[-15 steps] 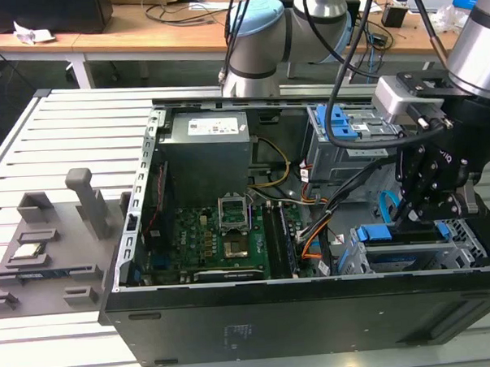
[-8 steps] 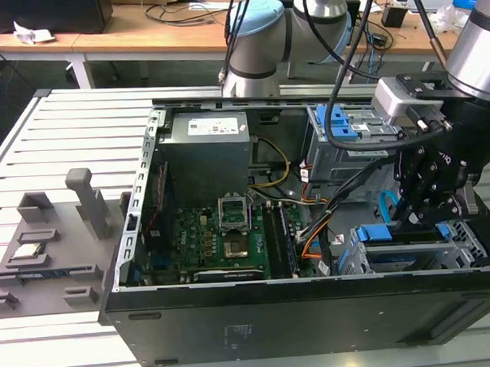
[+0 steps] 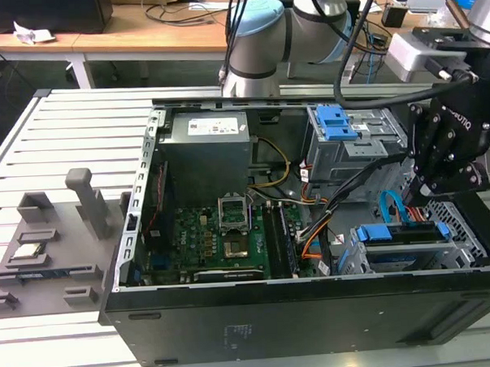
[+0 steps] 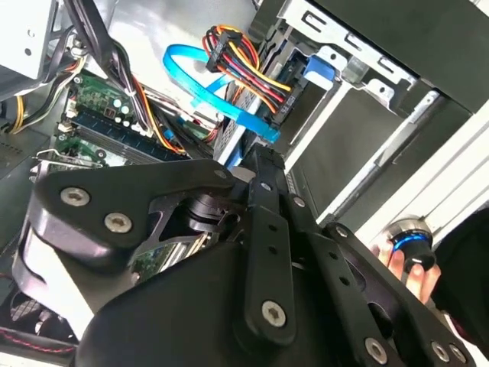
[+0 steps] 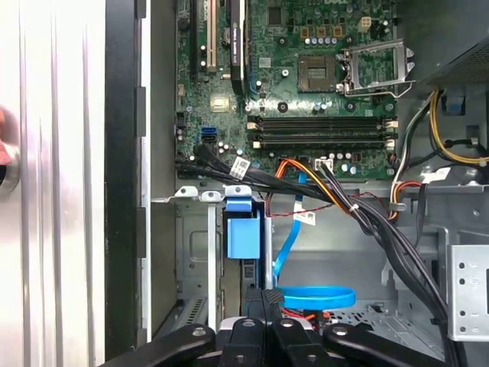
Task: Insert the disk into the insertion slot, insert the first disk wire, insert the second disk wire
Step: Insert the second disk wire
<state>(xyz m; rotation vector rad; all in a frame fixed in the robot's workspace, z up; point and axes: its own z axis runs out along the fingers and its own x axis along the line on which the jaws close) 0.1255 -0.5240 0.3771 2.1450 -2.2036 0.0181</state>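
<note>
Disk [image 3: 404,243] sat in the insertion slot [image 3: 358,264] at the exterior view's right, low in the open computer case [image 3: 235,330], blue caddy edge showing. So the first step looked done.

Gripper [image 3: 415,214] hung at the rear of the disk, right over the second disk wire [image 3: 390,207], the light blue ribbon looping up from the drive. In the second wrist view the fingers converged on the ribbon's plug end [image 4: 263,134] with the first disk wire [image 4: 244,73] (red/orange/black bundle) lying just behind it. Jaws looked nearly together, but I could not tell whether they were clamped on the plug or merely closed beside it.

Handling, as a judgement:
- Ribbon was thin, flat, floppy; gripping mid-loop would give no control of the plug. Hold belonged on the plug body itself.
- Plug small and hard plastic, likely slippery, and would snag if tilted.
- First disk wire stiffer as a bundle, springy; same rule, take it at the black plug.
- Both light; force should stay low, since connector pins are fragile.

A person's hand [image 4: 409,267] held a round knob at the case edge.
</note>
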